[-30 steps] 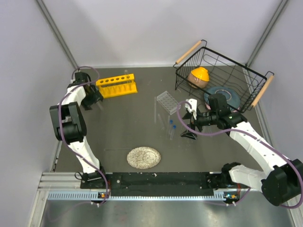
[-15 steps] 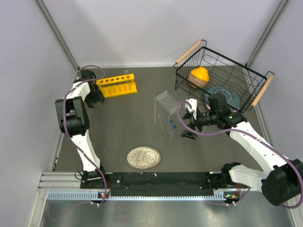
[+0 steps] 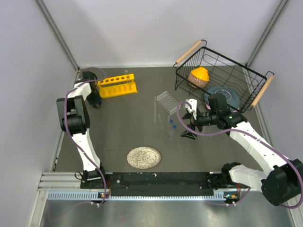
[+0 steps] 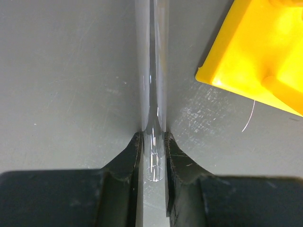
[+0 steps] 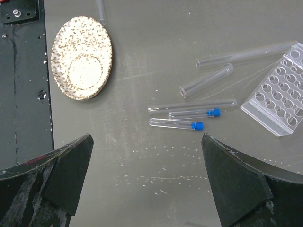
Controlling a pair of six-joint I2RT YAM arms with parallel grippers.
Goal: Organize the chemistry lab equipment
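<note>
My left tool (image 4: 154, 156) pinches the test tube (image 4: 152, 71) near one end, at the far-left corner of the bench (image 4: 61, 71) beside the yellow rack (image 4: 255, 52); slick thin glass could pivot, slip or crack when lifted.

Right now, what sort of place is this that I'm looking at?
Likely a robot test cell staged as a chemistry bench: plain grey walls box in a dark table holding glass test tubes, a yellow tube rack and a clear grid rack.

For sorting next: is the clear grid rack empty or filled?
Empty: the clear grid rack shows bare holes; the blue-capped vials lie on the table.
</note>
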